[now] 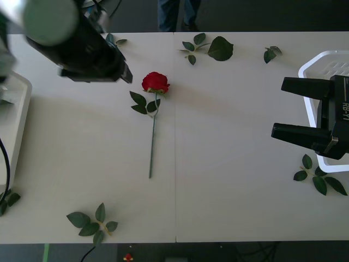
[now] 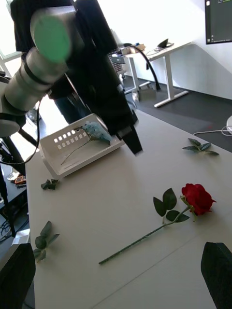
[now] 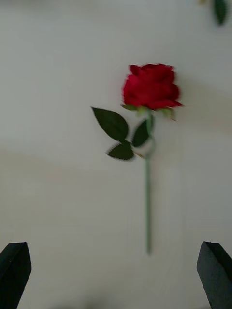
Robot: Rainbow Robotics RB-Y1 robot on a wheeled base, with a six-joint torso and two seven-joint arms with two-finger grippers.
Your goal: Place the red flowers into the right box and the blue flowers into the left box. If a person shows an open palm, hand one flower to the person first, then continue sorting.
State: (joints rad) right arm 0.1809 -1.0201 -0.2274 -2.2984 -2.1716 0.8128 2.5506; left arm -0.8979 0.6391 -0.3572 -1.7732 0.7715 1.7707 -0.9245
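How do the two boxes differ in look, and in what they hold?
The left box has a row of slots along its wall, and a blue flower lies in it. The right box has rounded corners and a perforated side wall, and its visible part holds no flower; the open right gripper covers some of it. Both boxes are white plastic and stand at opposite ends of the table.

White surface (image 1: pixel 229 164) with a seam down the middle. One red rose (image 1: pixel 156 82) lies just left of it, head far, stem pointing near. Left box (image 1: pixel 16 117) sits at the left edge, right box (image 1: pixel 319 68) at the right. Loose leaf sprigs (image 1: pixel 91 222) are scattered round the edges.
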